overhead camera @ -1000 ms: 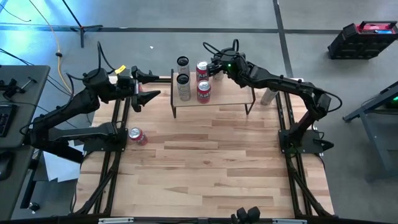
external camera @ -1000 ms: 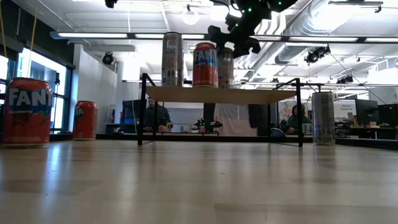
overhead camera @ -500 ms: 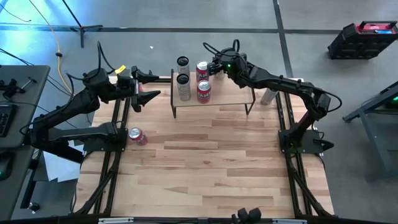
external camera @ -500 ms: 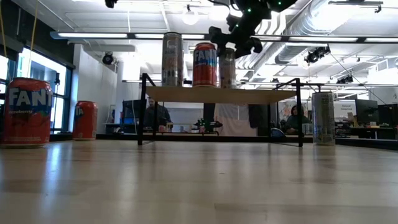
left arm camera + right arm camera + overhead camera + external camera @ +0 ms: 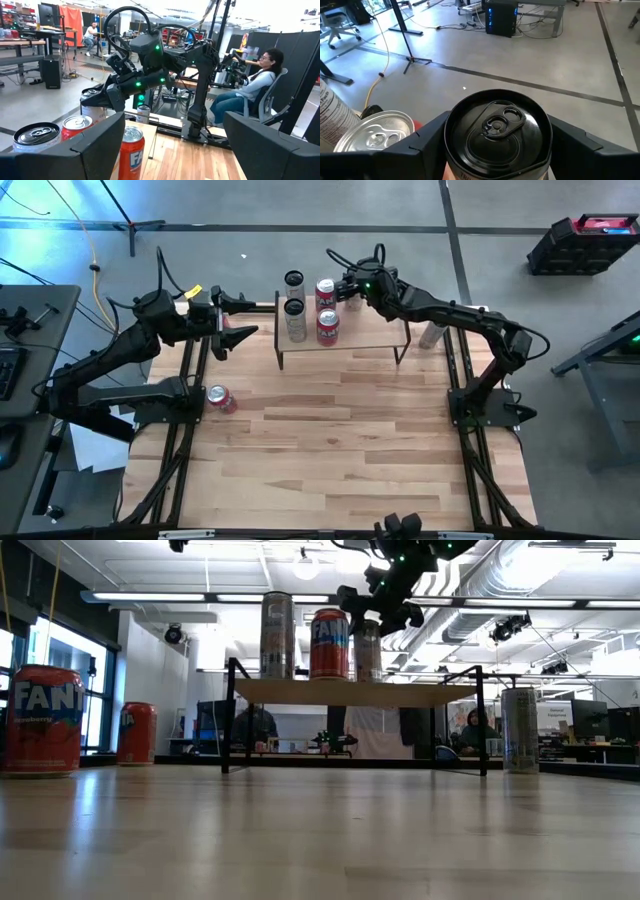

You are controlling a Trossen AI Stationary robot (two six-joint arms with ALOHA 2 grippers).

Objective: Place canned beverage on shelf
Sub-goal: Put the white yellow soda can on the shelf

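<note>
Right gripper (image 5: 347, 288) sits with fingers spread around a black-topped can (image 5: 498, 126) on the shelf's (image 5: 365, 330) far edge; left gripper (image 5: 240, 317) open.

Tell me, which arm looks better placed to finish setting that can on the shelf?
Probably the right: its gripper is at a can over the shelf, while the left gripper hovers off to the side.

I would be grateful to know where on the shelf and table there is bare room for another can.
The shelf is bare on its right half, from the red cans to its right legs, except for the can at the right gripper. Its left half is crowded with cans, the right end effector beside the back row. The table in front of the shelf is open wood.
</note>
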